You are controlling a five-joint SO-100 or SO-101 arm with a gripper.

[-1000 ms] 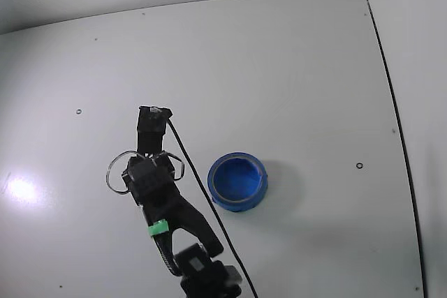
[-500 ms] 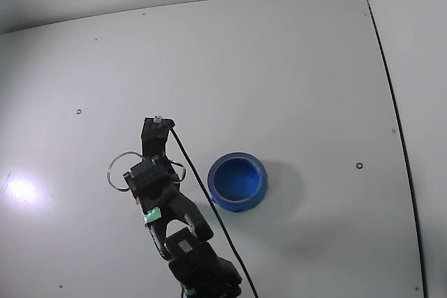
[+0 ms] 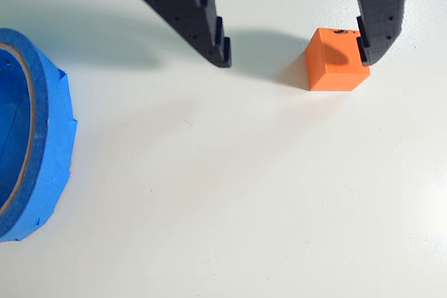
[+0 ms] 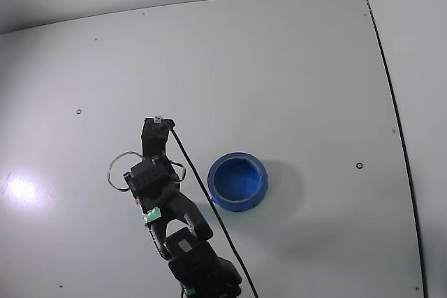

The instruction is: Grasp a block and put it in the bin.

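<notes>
Change since earlier: between the frame a second back and the half-second frame the arm drew in toward its base and the wrist lowered; from the half-second frame to this one nothing visibly shifted.

Wrist view, gripper: the gripper (image 3: 293,57) stood spread wide, holding nothing, both black jaws reaching down from the top edge to the table (image 3: 230,193).

Wrist view, block: the block (image 3: 336,61) appeared as a small orange cube resting flat on the white surface, inside the gap but hard against the right-hand jaw, whose tip overlapped its right face; whether it actually touched could not be told. The left-hand jaw was well apart from it.

Wrist view, bin: the bin (image 3: 45,144), blue with a thick rim, filled the left edge, well apart from the cube and with nothing seen inside the visible part.

Fixed view, arm: the arm (image 4: 157,193) lay just left of the bin (image 4: 238,181), wrist pointing up the picture.

Fixed view, block: hidden under the gripper head, so not seen.

Handling, judged: the cube looked rigid, light and matte, unlikely to crush or slip much; being so light, it could skid or twist if one jaw pushed first.

Where to hold, judged: across its two opposite upright faces, low and centred, jaws squared to the flats.
</notes>
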